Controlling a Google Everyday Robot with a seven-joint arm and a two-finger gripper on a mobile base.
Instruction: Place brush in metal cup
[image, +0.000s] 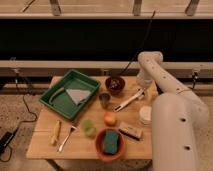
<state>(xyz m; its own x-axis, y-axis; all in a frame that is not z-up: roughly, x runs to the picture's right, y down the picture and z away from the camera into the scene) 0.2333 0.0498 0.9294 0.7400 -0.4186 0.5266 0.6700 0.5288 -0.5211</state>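
Observation:
The brush (128, 100) lies flat on the wooden table (45, 145), right of centre, running diagonally from near the metal cup up to the right. The metal cup (104, 99) stands upright and empty-looking just left of the brush's lower end. My gripper (142, 88) hangs down from the white arm at the table's back right, right above the brush's upper right end. Whether it touches the brush cannot be told.
A dark bowl (115, 84) sits behind the cup and a green tray (70, 93) to the left. A white cup (145, 114), an orange (110, 118), a green cup (88, 127), a red bowl with a sponge (110, 143), a tan block (131, 131), a fork (66, 138) and a yellow item (56, 132) fill the front.

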